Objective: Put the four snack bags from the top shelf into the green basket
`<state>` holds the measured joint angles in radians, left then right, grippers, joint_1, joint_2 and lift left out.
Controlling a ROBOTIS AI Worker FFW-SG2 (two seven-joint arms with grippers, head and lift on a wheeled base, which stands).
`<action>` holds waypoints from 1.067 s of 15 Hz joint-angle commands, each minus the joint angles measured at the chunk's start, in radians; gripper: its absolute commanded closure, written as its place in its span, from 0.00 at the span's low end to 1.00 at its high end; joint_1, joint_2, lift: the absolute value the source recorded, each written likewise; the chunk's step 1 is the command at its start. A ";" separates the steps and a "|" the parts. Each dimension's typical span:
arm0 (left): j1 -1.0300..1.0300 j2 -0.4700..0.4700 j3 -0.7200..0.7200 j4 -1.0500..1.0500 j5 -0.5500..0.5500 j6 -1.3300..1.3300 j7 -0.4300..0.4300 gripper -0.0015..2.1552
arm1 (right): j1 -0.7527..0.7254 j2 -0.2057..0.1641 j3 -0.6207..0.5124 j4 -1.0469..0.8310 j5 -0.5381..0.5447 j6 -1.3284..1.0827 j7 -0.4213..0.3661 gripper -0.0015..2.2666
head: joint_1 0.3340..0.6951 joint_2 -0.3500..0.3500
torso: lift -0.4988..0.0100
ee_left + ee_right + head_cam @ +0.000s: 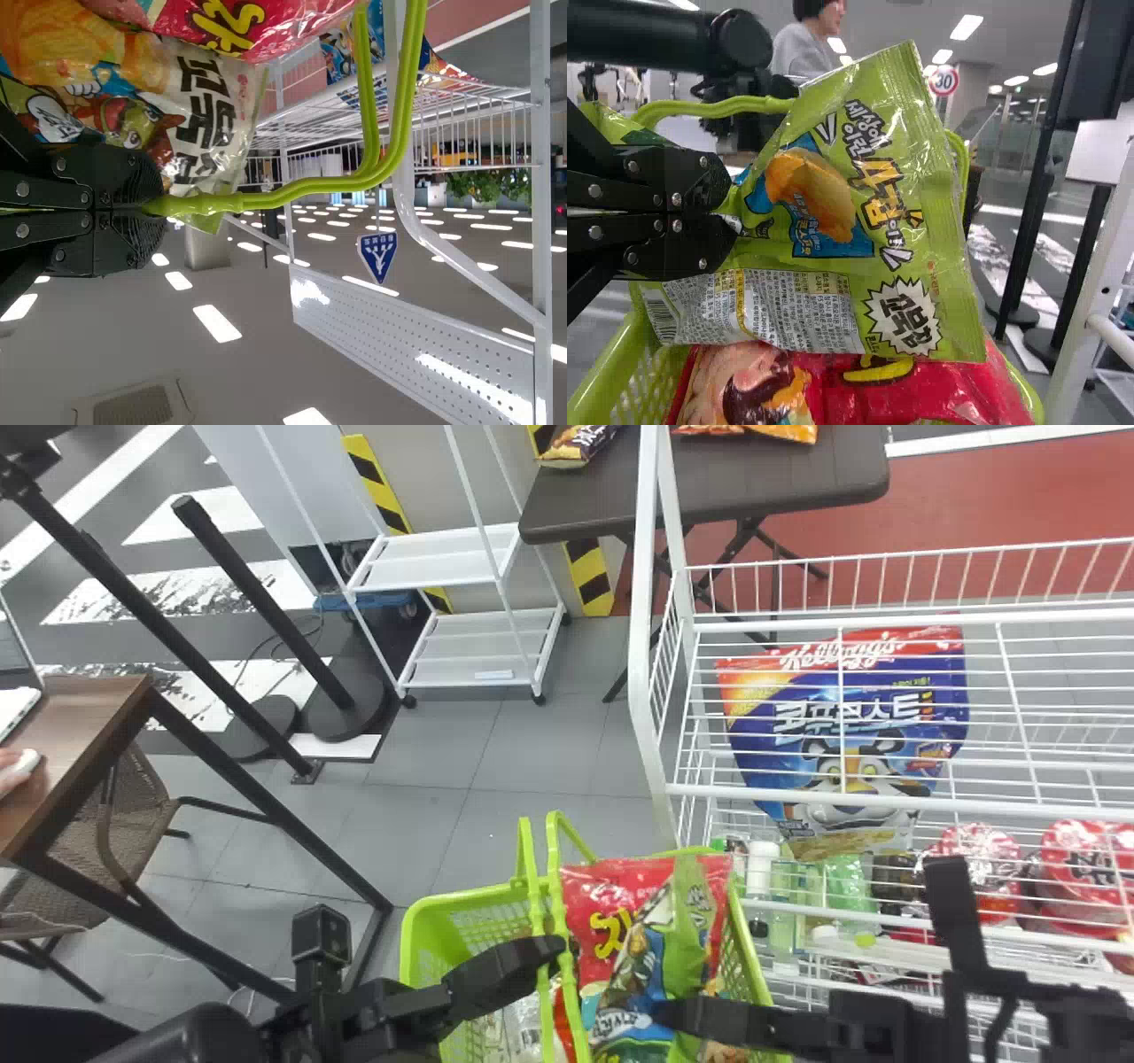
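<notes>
In the head view, my left gripper (560,946) is at the handle of the green basket (462,896); the left wrist view has this gripper (146,210) shut on the green handle (310,186). My right gripper (663,1012) reaches over the basket's right side. In the right wrist view the right gripper (731,212) is shut on the edge of a green snack bag (921,204), above a red bag (921,385). Beside the green bag (689,930), a red bag (594,890) and a blue-brown bag (631,974) are in the basket, partly covered by the handle and gripper.
To the right stands a white wire rack (656,717), with a large blue pouch (846,735) in its upper wire section and bottles and red-topped packs lower down. A dark table (709,483) stands beyond, and a wooden desk (66,753) at the left.
</notes>
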<state>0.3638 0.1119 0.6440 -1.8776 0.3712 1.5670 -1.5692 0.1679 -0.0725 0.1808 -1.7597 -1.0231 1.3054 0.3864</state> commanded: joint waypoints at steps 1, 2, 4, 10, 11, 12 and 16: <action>0.000 -0.001 -0.004 0.000 0.000 0.004 -0.011 0.99 | -0.039 0.014 0.034 0.042 -0.002 -0.005 0.002 0.97 | 1.00 1.00 | 0.98; 0.001 -0.001 -0.006 -0.001 0.000 0.004 -0.011 0.99 | -0.054 0.019 0.051 0.055 -0.002 -0.005 0.002 0.96 | 1.00 1.00 | 0.98; 0.000 -0.001 -0.009 -0.003 0.002 0.004 -0.011 0.99 | -0.091 0.036 0.091 0.080 0.017 -0.011 -0.006 0.95 | 1.00 1.00 | 0.98; 0.001 -0.003 -0.004 -0.001 0.005 0.004 -0.011 0.99 | -0.142 0.051 0.177 0.141 0.049 -0.094 -0.046 0.00 | 1.00 1.00 | 0.98; 0.000 -0.003 -0.006 -0.001 0.005 0.004 -0.011 0.99 | -0.140 0.050 0.180 0.140 0.047 -0.076 -0.046 0.00 | 1.00 1.00 | 0.98; 0.000 -0.003 -0.007 -0.001 0.005 0.004 -0.011 0.99 | -0.136 0.046 0.174 0.121 0.046 -0.030 -0.049 0.01 | 1.00 1.00 | 0.98; -0.002 0.000 -0.001 0.000 0.005 0.004 -0.011 0.99 | -0.088 0.039 0.077 -0.073 0.046 0.225 -0.161 0.03 | 1.00 1.00 | 0.98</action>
<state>0.3633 0.1109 0.6409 -1.8780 0.3758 1.5670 -1.5693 0.0684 -0.0312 0.2973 -1.7771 -0.9771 1.4345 0.2418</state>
